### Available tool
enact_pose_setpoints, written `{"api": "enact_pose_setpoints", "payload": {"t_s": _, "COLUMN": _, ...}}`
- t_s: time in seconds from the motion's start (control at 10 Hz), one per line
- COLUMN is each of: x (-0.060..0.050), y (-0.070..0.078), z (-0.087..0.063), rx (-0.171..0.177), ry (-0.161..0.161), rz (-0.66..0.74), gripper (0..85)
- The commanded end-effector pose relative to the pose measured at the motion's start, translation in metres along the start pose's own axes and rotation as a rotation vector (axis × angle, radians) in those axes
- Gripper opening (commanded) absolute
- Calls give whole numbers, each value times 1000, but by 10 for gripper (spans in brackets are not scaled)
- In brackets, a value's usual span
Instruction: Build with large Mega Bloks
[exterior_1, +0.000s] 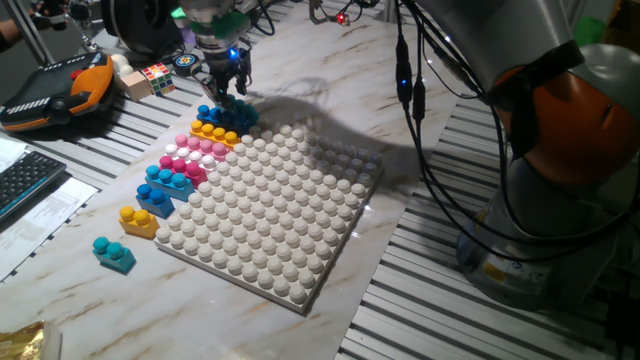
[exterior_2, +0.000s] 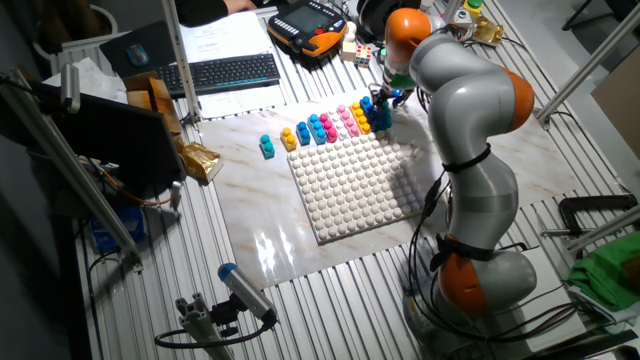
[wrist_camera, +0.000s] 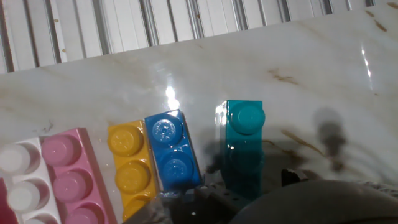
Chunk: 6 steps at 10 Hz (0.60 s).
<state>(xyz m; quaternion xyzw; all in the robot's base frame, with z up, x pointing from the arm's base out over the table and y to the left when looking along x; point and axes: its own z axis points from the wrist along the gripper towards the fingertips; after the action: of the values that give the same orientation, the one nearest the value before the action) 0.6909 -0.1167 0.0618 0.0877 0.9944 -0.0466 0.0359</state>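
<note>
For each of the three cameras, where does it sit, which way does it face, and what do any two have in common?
One fixed view: low at the table edge, facing the white baseplate; hand and arm base show.
The other fixed view: high, from a different angle; whole arm shows.
Hand view: on the hand, looking down at the teal brick and blue brick; dark hand parts at the bottom edge.
Shared: both fixed views show the baseplate and brick row.

surface: marble-look tabletop (exterior_1: 300, 60) | surround: ribbed metal slats (exterior_1: 430, 280) | desk clutter: keyboard (exterior_2: 225, 72)
</note>
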Motion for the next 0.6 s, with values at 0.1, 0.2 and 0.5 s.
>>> {"api": "enact_pose_setpoints", "payload": {"t_s": 0.1, "x": 0, "y": 2, "z": 7, "rx": -7, "ry": -5, "rz": -3, "gripper": 510}}
{"api": "enact_pose_setpoints", "payload": {"t_s": 0.2, "x": 0, "y": 1, "z": 9, "rx": -8, "ry": -3, "rz": -10, "gripper": 493}}
{"api": "enact_pose_setpoints", "payload": {"t_s": 0.5, "x": 3, "y": -2, "z": 19, "rx": -17, "ry": -8, "rz": -20, "gripper": 470}}
